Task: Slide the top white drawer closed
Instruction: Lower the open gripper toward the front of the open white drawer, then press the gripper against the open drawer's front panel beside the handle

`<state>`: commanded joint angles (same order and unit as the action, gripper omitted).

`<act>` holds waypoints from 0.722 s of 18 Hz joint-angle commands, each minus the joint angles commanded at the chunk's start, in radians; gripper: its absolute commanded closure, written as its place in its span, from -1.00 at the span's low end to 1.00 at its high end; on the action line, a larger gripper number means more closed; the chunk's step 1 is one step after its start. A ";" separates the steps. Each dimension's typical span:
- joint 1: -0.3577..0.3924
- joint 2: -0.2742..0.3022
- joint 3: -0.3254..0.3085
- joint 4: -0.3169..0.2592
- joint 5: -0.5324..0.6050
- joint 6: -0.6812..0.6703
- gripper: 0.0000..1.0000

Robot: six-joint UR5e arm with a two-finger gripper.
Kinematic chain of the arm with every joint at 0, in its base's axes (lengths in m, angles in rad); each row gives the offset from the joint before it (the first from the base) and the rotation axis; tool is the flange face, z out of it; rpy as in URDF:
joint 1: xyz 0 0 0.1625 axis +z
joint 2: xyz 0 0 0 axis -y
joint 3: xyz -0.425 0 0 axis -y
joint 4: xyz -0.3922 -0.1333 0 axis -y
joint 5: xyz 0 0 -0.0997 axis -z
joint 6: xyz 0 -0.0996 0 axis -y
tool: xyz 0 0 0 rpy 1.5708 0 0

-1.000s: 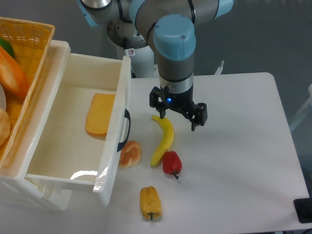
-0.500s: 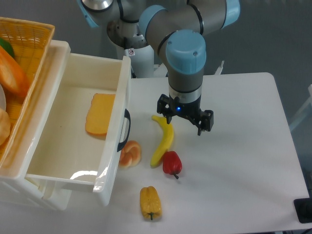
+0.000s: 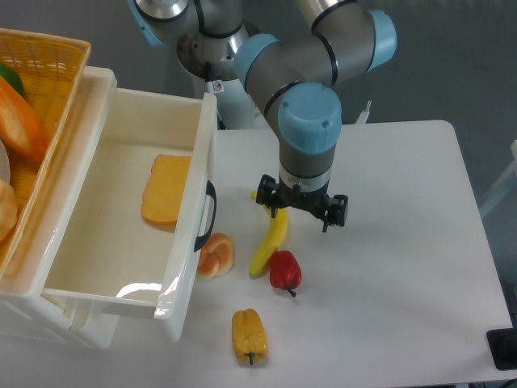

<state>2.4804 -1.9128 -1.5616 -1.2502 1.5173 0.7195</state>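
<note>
The top white drawer (image 3: 121, 218) stands pulled far out over the left half of the worktop (image 3: 404, 242), its long tray running from about 11 o'clock down to 7 o'clock of the scene. Its flat front panel faces right and carries a black curved handle (image 3: 210, 217). Inside the tray lies a yellow-orange slice of bread (image 3: 166, 188), near the front panel. At 9 to 10 o'clock, above the drawer's rear, sits a yellow woven basket (image 3: 44, 73) holding orange and green items that are cut off by the frame edge.

The gripper (image 3: 303, 212) hangs near the middle of the worktop, to the right of the drawer front and well apart from the handle. Its two fingers are spread wide and hold nothing; the left fingertip (image 3: 273, 208) sits over the upper end of a banana (image 3: 271, 238), though contact cannot be judged from this angle.

At 6 o'clock from the gripper lies a red bell pepper (image 3: 285, 270), touching the banana's lower part. Just beside the drawer front, at 8 o'clock from the gripper, rests a knotted bread roll (image 3: 216, 255). Farther down toward 7 o'clock lies a yellow bell pepper (image 3: 249, 335), apart from the others.
</note>
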 joint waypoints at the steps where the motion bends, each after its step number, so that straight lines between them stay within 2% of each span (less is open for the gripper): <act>1: 0.000 -0.002 0.000 -0.003 -0.012 -0.011 -1.00; 13: -0.015 -0.034 -0.011 -0.008 -0.104 -0.071 -1.00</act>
<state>2.4651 -1.9466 -1.5723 -1.2579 1.4129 0.6490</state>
